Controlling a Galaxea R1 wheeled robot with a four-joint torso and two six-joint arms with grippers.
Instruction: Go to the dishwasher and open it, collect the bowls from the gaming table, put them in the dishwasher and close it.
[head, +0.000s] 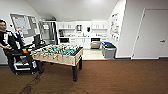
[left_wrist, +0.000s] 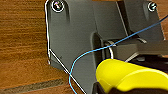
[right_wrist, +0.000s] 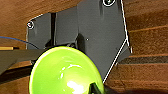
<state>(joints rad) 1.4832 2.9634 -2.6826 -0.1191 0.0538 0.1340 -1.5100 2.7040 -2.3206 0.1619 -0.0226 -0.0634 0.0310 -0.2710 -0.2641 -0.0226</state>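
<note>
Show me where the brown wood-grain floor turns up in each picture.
Head view: brown wood-grain floor across the foreground, under the green-field football table.
Left wrist view: beside the dark robot plate.
Right wrist view: around that arm's plate, behind the bright green bowl.
Shared landmark: the floor's brown boards.

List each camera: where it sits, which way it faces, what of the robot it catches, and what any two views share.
Head view: high on the robot, facing forward and down across the brown floor to the foosball table, the kitchen and the dishwasher.
Left wrist view: on the left wrist, facing the floor; dark plate, yellow bowl.
Right wrist view: on the right wrist, facing the floor; dark plate, green bowl.
Shared: both wrist views show wood-grain floor.
</note>
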